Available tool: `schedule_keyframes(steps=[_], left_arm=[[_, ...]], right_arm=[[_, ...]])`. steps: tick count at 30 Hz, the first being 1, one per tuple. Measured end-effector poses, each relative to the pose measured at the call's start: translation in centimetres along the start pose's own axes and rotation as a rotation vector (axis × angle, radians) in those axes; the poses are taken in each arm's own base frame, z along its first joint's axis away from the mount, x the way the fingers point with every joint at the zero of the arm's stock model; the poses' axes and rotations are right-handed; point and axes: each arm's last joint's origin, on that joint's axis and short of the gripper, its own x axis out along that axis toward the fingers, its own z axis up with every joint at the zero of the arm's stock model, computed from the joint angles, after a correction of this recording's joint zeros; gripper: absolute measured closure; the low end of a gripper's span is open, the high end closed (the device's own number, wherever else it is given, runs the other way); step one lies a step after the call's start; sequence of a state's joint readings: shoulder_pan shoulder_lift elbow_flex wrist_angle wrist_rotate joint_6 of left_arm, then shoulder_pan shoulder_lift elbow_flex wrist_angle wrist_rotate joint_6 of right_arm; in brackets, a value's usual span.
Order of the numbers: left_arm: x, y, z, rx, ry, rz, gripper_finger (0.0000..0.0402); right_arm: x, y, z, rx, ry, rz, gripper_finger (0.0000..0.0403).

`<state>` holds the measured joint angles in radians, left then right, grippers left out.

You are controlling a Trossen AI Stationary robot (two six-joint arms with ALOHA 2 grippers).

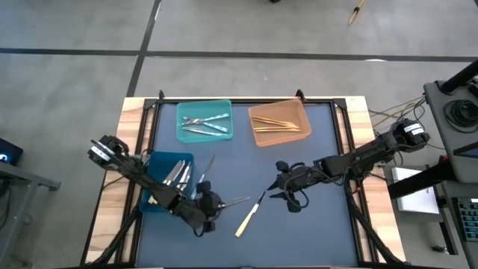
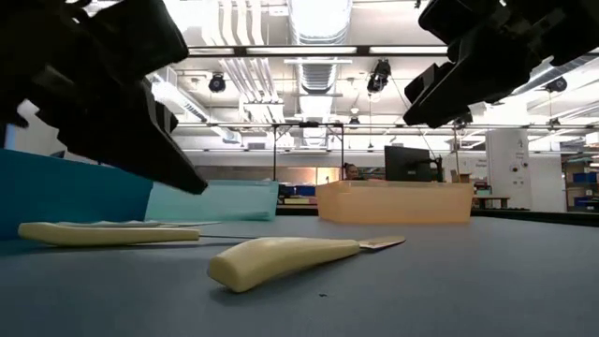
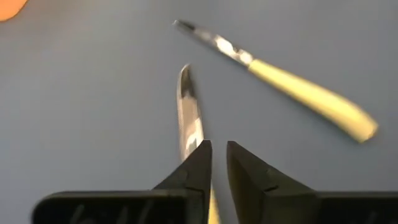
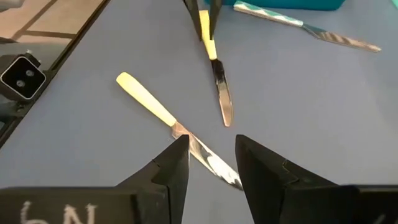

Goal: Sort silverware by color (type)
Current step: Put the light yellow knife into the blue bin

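Two yellow-handled knives lie flat on the dark mat. One knife (image 3: 188, 115) points away from my left gripper (image 3: 219, 146), whose fingers stand a narrow gap apart over its handle (image 4: 208, 40). In the low view this handle (image 2: 108, 232) rests on the mat under the gripper. The other knife (image 1: 250, 215) lies near the middle. My right gripper (image 4: 212, 143) hangs open above its blade (image 4: 208, 160), well clear of the mat. My left gripper has its fingers (image 3: 198, 163) above the first knife's yellow handle (image 3: 214, 210), slanting down from the table's left and pointing along the knife. The knife lies flat on the mat. The fingers do not touch it.
A blue bin (image 1: 155, 161) with silverware sits under my left arm, and a silvery piece (image 1: 207, 166) lies beside it. At the back stand a teal bin (image 1: 183, 112) holding silvery pieces and an orange bin (image 1: 258, 112) holding orange-tan ones. Bare mat lies on the right.
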<state>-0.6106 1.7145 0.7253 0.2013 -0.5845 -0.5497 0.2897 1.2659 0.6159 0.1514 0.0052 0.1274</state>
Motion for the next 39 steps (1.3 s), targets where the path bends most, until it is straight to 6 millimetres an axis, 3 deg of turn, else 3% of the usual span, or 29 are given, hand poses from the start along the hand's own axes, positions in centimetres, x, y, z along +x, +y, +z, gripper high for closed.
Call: schedule_keyframes(steps=[10, 13, 25, 39], left_arm=[[-0.1, 0.2, -0.2, 0.037, 0.084, 0.051, 0.0230], [0.0, 0.4, -0.3, 0.025, 0.087, 0.055, 0.0209], [0.2, 0.5, -0.3, 0.018, 0.085, 0.059, 0.0228], [2.2, 0.0, -2.3, -0.026, 0.116, 0.064, 0.0231]], right_arm=[[0.0, -0.1, 0.1, -0.009, -0.014, -0.024, 0.0280], [0.0, -0.1, 0.1, -0.014, -0.014, -0.023, 0.0282], [0.0, -0.1, 0.1, -0.019, -0.015, -0.025, 0.0282], [0.0, -0.1, 0.1, -0.022, -0.016, -0.025, 0.0289]])
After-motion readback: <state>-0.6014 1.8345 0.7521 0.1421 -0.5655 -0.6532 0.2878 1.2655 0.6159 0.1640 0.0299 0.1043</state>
